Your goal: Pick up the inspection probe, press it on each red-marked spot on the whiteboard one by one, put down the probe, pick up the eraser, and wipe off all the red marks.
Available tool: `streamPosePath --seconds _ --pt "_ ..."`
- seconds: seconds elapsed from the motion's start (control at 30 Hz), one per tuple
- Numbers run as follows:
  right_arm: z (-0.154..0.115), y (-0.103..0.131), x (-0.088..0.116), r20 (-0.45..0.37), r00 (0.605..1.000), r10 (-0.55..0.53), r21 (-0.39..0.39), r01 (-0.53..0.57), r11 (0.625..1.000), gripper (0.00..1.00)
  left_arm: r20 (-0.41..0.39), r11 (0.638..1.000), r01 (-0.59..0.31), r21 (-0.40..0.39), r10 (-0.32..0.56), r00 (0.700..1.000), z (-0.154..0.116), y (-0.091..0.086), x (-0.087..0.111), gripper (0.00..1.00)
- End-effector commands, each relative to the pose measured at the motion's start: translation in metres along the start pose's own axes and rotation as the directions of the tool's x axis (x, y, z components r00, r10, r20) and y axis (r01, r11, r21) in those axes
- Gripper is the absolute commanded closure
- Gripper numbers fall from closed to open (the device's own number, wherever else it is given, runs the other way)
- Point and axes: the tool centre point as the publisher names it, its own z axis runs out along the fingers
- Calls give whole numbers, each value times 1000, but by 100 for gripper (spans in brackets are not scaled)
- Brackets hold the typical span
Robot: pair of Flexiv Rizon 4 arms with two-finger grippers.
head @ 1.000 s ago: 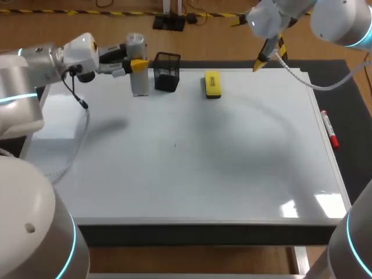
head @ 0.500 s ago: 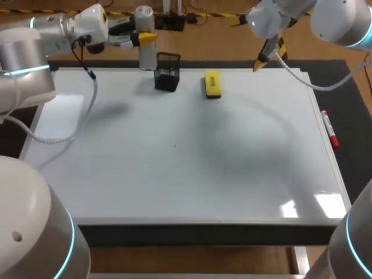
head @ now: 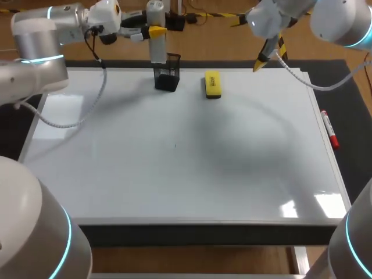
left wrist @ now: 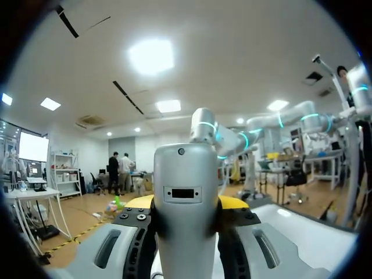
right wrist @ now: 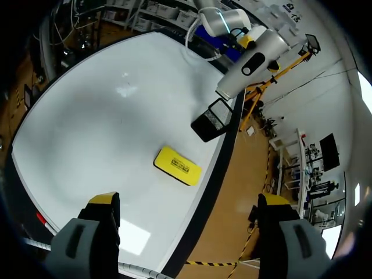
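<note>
The inspection probe [head: 157,51], a silver cylinder, is clamped in the left gripper [head: 152,30], whose two yellow-tipped fingers press on it from opposite sides about halfway up its body. In the left wrist view the probe [left wrist: 186,203] fills the space between the fingers, with a yellow pad showing at each flank. The probe hangs over the far edge of the whiteboard [head: 186,174], directly above the black mesh holder [head: 167,74]. In the right wrist view its lower end [right wrist: 228,88] sits just above the holder's open top [right wrist: 212,121], apart from it.

The holder stands on the whiteboard close to the far edge. Just beside it, toward my right, lies the yellow eraser [head: 212,83], flat on the board with its long side running away from the robot and touching nothing else. A tiny dark speck [head: 174,145] shows near the middle of the board; its colour cannot be told.

The right gripper [head: 261,60] hovers above the far right part of the board, well apart from the eraser. Its fingers are spread wide with nothing between them, as the right wrist view shows [right wrist: 189,200], looking down on the eraser [right wrist: 177,165].

A red marker [head: 329,129] lies along the right edge of the whiteboard, on its frame.
</note>
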Motion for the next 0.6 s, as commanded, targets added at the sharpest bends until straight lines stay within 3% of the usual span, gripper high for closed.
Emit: streamPosePath --seconds 0.03,0.6 --pt "0 0 0 -4 1000 -2 2 2 1000 0 -271 1000 5 13 -1 963 8 8 -13 100" --pt "0 0 0 -4 1000 -2 2 2 1000 0 -311 999 23 31 -13 950 10 34 -33 100"
